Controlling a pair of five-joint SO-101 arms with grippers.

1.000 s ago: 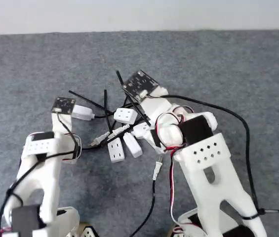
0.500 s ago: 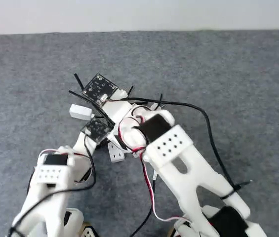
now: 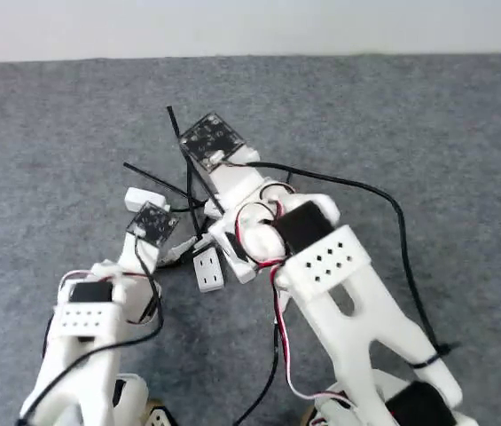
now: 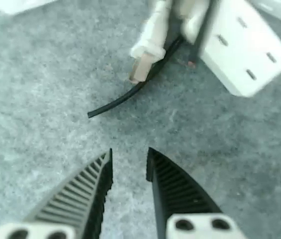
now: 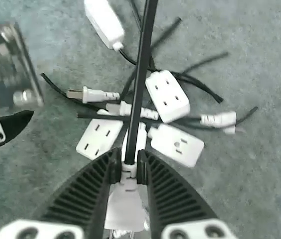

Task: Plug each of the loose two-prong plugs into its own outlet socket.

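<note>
Downward both point; left fingers [image 4: 175,189] narrow, empty; right fingers [image 5: 88,194] clamp plug [image 5: 125,204].

My black ribbed left gripper [image 4: 129,154] hangs low, jaws slightly parted; my right gripper [image 5: 128,155] pinches a white plastic plug [image 5: 123,203].

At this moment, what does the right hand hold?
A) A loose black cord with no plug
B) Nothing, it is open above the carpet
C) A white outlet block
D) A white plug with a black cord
D: in the right wrist view the right hand is shut on a white plug, and the plug's black cord runs out from between the fingers.
</note>
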